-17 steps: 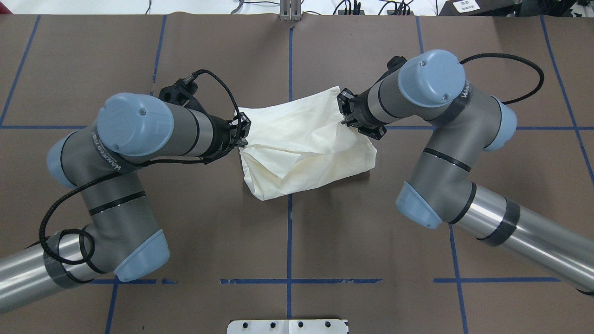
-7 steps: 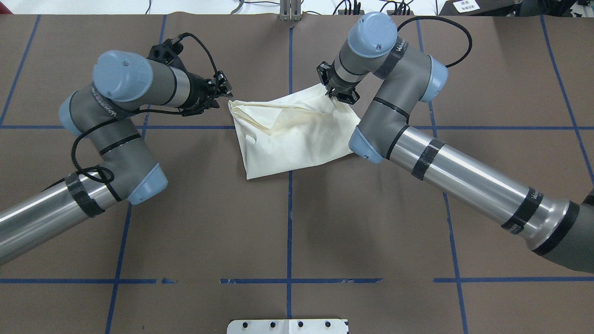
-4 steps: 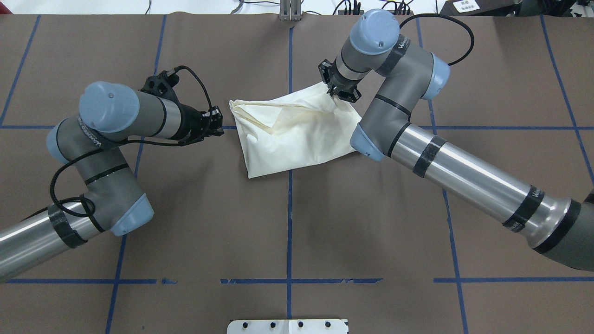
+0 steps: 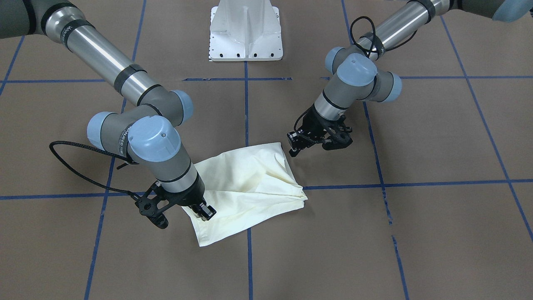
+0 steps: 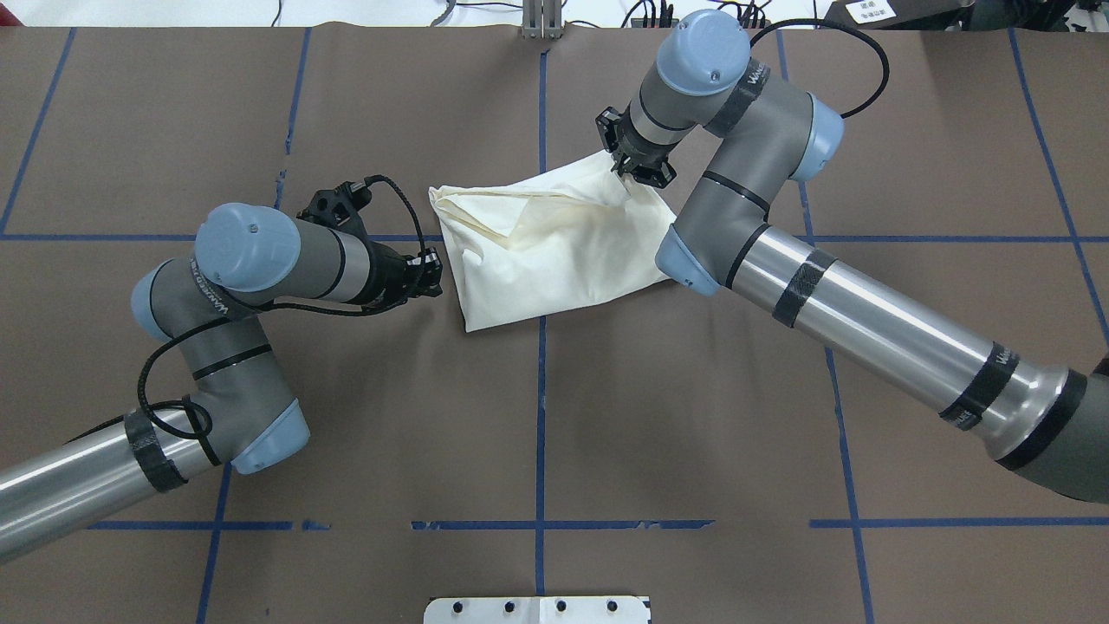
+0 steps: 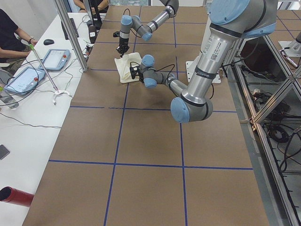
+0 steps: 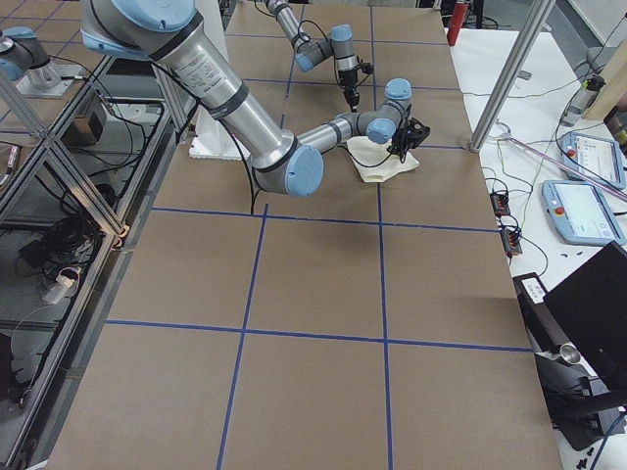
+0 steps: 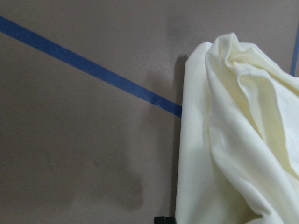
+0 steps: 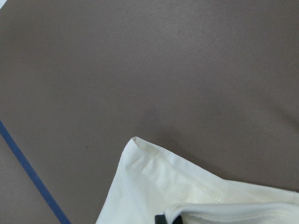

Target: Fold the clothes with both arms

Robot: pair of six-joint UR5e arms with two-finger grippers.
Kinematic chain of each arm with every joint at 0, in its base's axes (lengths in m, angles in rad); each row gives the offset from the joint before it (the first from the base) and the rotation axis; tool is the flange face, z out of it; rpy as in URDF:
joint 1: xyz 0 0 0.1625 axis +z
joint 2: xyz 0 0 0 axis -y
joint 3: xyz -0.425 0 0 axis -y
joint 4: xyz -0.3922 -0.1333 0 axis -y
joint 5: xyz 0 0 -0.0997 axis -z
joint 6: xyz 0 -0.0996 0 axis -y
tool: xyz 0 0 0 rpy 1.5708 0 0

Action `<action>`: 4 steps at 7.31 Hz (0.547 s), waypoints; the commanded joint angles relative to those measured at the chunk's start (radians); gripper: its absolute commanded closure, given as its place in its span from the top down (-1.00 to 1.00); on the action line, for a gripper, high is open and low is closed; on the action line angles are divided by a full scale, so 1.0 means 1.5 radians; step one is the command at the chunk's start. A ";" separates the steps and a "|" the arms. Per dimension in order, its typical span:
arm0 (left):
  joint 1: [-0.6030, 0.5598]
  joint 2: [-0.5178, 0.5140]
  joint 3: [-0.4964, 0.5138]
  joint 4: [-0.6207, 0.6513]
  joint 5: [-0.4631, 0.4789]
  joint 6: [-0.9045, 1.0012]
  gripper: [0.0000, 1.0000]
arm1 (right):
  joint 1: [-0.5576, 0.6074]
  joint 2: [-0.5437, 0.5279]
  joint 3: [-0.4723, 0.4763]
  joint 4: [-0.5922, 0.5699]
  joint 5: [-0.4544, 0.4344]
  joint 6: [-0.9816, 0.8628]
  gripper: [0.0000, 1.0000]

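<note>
A cream-white cloth (image 5: 554,247) lies loosely folded on the brown table, past the centre; it also shows in the front view (image 4: 245,187). My right gripper (image 5: 629,168) sits on the cloth's far right corner and looks shut on the cloth's top layer; creases run toward it. In the front view the right gripper (image 4: 205,211) is at the cloth's near-left corner. My left gripper (image 5: 431,270) is shut and empty, low over the table just off the cloth's left edge, and shows in the front view (image 4: 292,146). The left wrist view shows the cloth's edge (image 8: 233,140); the right wrist view shows its corner (image 9: 159,186).
The table (image 5: 346,390) is covered in brown paper with a blue tape grid. The white pedestal base (image 4: 245,37) stands at the robot's side. A side bench with tablets (image 6: 23,80) and a seated person runs along the far edge.
My left gripper has left the cloth's far left corner, shut, and moved back toward the robot along the cloth's left edge. The right gripper has stayed at the far right corner.
</note>
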 commanded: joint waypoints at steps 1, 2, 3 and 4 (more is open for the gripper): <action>0.001 -0.006 0.027 -0.065 0.000 0.008 -1.00 | 0.001 0.001 0.001 0.000 0.000 0.000 -1.00; 0.002 -0.011 0.050 -0.107 0.000 0.007 -1.00 | 0.001 0.001 0.001 0.000 0.000 0.000 -1.00; 0.002 -0.015 0.070 -0.140 0.000 0.007 -1.00 | 0.001 0.002 0.001 0.000 0.000 0.000 -1.00; 0.002 -0.018 0.077 -0.168 0.001 0.007 -1.00 | 0.001 0.002 0.001 0.000 0.000 0.000 -1.00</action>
